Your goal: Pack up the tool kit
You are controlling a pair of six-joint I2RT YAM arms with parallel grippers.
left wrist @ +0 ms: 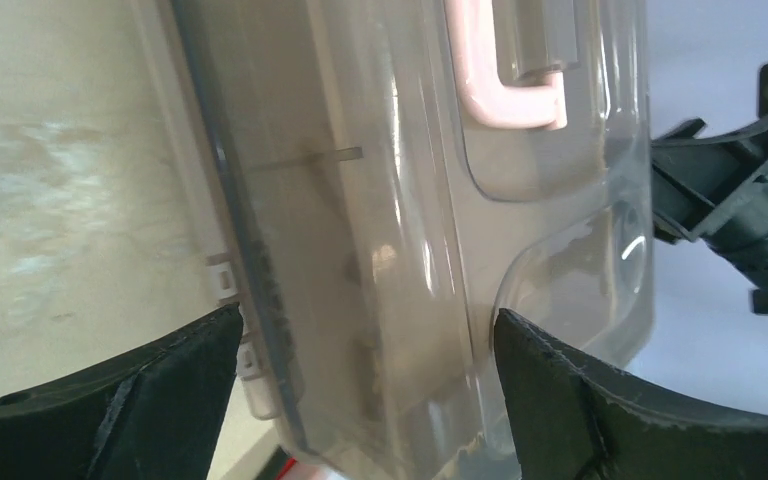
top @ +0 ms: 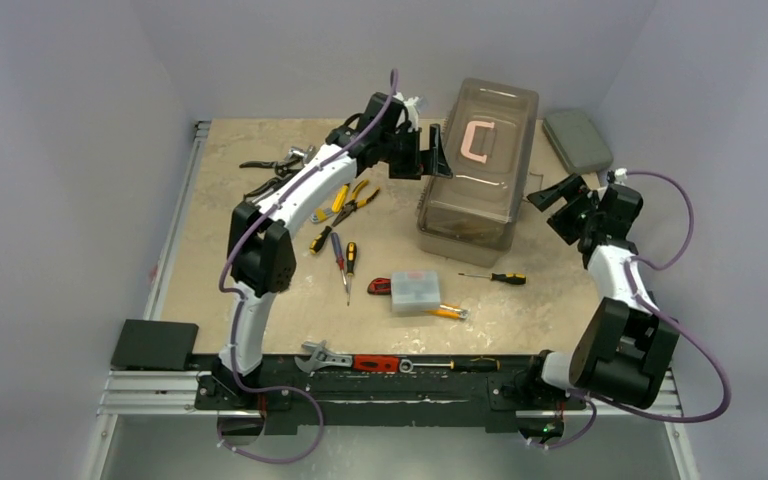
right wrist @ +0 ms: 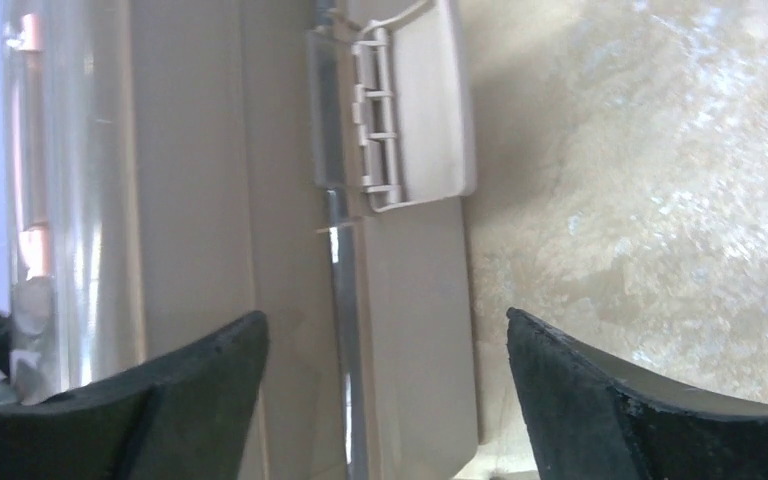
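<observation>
Toward the back of the worktop [top: 540, 310], a beige toolbox [top: 470, 210] stands shut under its smoky lid [top: 500, 105], pink handle [top: 478, 142] lying flat on top, with a robot arm at each flank. The left gripper [top: 438, 152] hangs just beside the box's left wall, up at the lid's edge, its jaws spread wide and holding nothing. Its wrist camera shows the black fingers [left wrist: 150, 390] parted, with a corner of the lid in the gap beyond them; whether they touch the plastic cannot be told. The right gripper [top: 550, 193] sits just beside the box's right side, lower down, its jaws equally wide and empty. A pale latch [right wrist: 415, 110] on the box wall lies ahead of them.

The left arm reaches out in a long arch from its base, wrist turned to the right toward the box. The right arm is folded tight, elbow near its base, forearm rising to a wrist aimed left.

Yellow-handled pliers [top: 358, 197], screwdrivers [top: 338, 252] and a small clear case [top: 415, 290] lie loose to the left and in front of the box, well apart from both grippers.
</observation>
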